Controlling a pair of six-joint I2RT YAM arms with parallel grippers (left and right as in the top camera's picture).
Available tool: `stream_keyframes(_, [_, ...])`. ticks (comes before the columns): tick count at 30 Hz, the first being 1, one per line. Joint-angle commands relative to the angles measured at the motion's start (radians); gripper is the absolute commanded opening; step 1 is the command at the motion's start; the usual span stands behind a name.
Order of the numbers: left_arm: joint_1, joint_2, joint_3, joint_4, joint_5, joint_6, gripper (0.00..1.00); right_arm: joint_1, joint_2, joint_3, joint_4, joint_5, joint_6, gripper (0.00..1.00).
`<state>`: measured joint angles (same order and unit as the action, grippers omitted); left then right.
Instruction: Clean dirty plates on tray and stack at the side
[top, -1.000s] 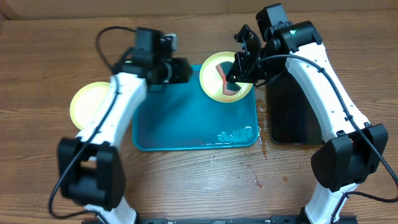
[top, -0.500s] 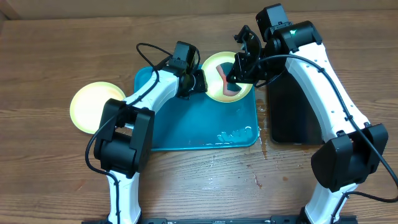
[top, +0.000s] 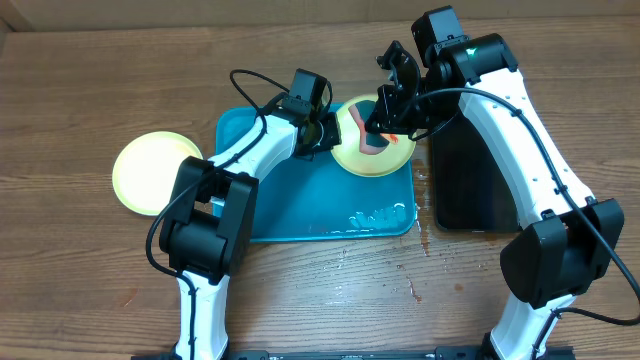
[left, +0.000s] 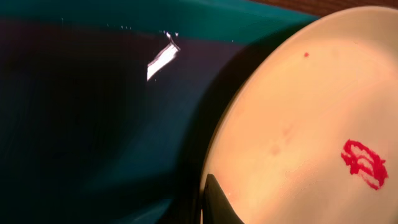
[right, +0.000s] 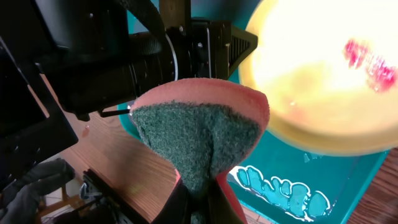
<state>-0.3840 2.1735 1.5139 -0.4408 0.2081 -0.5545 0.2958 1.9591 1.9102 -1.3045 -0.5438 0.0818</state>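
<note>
A: Entry one, dirty plate (top: 385, 160)?
B: Over tray (top: 300, 205), far right corner. Left gripper (top: 326, 133) clenched on its rim.
A: Right gripper (top: 383, 118)?
B: Clamped around sponge (right: 199, 134), above plate.

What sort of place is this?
Probably a lab workbench staged for dishwashing, not a real kitchen: robot arms at a wooden table, with a blue tray, a sauce-smeared plate and a scrubbing sponge.
</note>
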Motion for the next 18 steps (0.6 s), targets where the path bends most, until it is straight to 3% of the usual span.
stream_keyframes(1, [0.019,0.011,0.026,-0.029,-0.009,0.038,0.04,-0.003,-0.02,0.022,-0.001,0.005,-0.004,0.04])
stream_keyframes(7, [0.077,-0.045,0.057,-0.247,-0.04,0.165,0.04,-0.003,-0.018,0.021,0.002,0.01,-0.002,0.04])
stream_keyframes(12, [0.135,-0.108,0.059,-0.445,-0.058,0.248,0.04,0.021,-0.018,-0.012,0.05,0.126,0.078,0.04])
stream_keyframes(18, [0.153,-0.14,0.059,-0.525,-0.054,0.297,0.04,0.082,-0.009,-0.122,0.179,0.172,0.156,0.04])
